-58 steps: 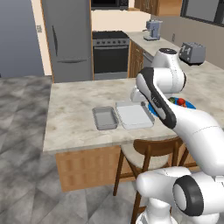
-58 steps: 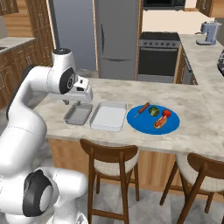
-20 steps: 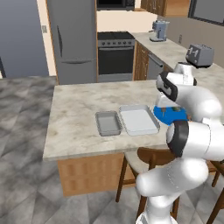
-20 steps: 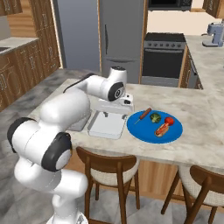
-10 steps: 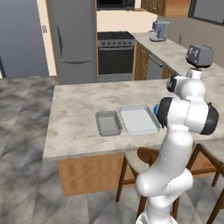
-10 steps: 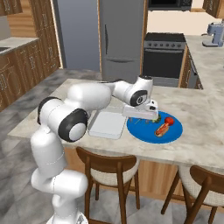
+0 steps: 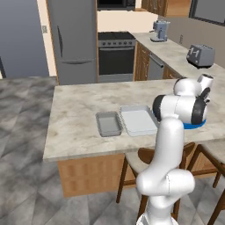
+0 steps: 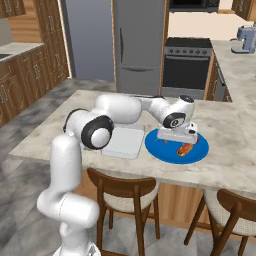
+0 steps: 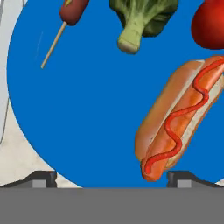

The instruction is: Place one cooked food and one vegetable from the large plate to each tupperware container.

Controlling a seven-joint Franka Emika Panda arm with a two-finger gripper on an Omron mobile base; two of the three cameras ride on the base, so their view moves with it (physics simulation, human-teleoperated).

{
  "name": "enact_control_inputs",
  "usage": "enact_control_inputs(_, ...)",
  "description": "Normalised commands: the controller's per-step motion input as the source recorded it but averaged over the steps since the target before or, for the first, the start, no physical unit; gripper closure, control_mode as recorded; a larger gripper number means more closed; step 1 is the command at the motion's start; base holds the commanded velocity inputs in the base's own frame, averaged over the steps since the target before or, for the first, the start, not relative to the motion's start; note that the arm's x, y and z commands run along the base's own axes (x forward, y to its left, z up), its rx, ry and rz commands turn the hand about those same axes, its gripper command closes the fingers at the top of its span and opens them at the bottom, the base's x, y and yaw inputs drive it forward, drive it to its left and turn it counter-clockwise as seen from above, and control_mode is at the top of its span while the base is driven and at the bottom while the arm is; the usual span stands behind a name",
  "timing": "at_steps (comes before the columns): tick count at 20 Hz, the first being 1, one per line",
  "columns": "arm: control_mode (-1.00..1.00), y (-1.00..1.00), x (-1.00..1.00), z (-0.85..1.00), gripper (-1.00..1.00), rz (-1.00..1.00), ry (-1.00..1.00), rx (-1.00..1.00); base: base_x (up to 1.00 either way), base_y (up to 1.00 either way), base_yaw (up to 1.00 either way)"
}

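In the hand view the large plate [image 9: 87, 109] lies flat and bright blue under the hand. On it lie the cooked food, a hot dog [image 9: 181, 120] in a tan bun at the right and a short sausage [image 9: 70, 9] on a stick at the top left. The vegetables are a green broccoli piece [image 9: 140, 17] and a red tomato [image 9: 210, 26] along the top. My gripper [image 9: 111, 179] is open and empty just above the plate [image 8: 200, 151], left of the hot dog [image 8: 186, 148]. The whitish container [image 7: 138, 120] and the grey container [image 7: 108, 123] sit left of the plate.
Wooden stools [image 8: 125, 192] stand along the counter's near edge. A toaster [image 7: 201, 55] and a coffee machine [image 7: 161, 30] sit on the far counter, with the stove [image 7: 116, 52] and fridge [image 7: 72, 39] behind.
The arm has swung right, from above the containers to over the blue plate, and the hand has come down close to it. The jaws stay open.
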Motion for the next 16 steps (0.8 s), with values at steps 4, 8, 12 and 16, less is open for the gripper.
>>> enact_control_inputs(4,-1.0,-0.32,0.3,-0.21,-1.0,-0.12,-0.01,0.0,0.0,0.0,0.0)
enact_control_inputs(8,-1.0,-0.2,0.3,-0.37,-1.0,-0.11,0.06,0.0,0.0,0.0,0.0)
enact_control_inputs(12,-1.0,-0.37,0.26,-0.2,-1.0,-0.08,0.03,0.0,0.0,0.0,0.0)
enact_control_inputs(16,-1.0,-0.02,0.2,-0.4,-1.0,-0.04,0.09,0.0,0.0,0.0,0.0)
